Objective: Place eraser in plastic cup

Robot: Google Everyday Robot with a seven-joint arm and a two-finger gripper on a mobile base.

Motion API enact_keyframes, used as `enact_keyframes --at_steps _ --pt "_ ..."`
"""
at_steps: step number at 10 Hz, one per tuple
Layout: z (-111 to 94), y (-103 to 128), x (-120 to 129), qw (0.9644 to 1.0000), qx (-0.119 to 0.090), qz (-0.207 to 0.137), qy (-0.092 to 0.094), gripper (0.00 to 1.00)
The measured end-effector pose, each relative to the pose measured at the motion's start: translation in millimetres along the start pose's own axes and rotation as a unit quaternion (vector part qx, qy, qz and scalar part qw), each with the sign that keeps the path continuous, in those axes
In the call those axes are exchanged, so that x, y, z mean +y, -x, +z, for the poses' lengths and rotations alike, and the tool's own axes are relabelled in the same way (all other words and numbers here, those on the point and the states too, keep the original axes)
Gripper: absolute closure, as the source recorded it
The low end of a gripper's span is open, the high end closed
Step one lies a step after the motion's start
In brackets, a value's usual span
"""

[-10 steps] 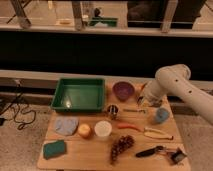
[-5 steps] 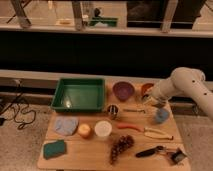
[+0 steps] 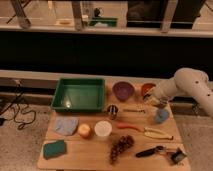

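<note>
The plastic cup (image 3: 103, 129) is short, wide and white. It stands upright near the table's front middle, next to an orange fruit (image 3: 85, 131). A small dark block that looks like the eraser (image 3: 178, 156) lies at the front right corner, just past the tip of a black-handled tool (image 3: 149, 152). My white arm comes in from the right. Its gripper (image 3: 149, 98) hangs over the back right of the table beside the orange bowl (image 3: 147, 88), far from both the eraser and the cup.
A green tray (image 3: 80, 94) sits at the back left, with a purple bowl (image 3: 123, 90) and a metal cup (image 3: 113, 109) to its right. A light-blue cup (image 3: 161, 116), a red pepper (image 3: 129, 127), grapes (image 3: 121, 145), a blue cloth (image 3: 66, 125) and a green sponge (image 3: 54, 148) lie around.
My arm has drawn back to the right. The gripper moved slightly toward the right side by the orange bowl. Nothing on the table has shifted.
</note>
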Motion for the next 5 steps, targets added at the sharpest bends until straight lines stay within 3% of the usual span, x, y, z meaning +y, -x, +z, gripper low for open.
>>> enact_keyframes --at_steps 3,5 --pt "-0.4 2.6 -3.1 0.9999 -0.011 0.008 0.004 1.0" --pt "-3.7 -2.5 -8.9 0.9974 -0.053 0.048 0.009 1.0"
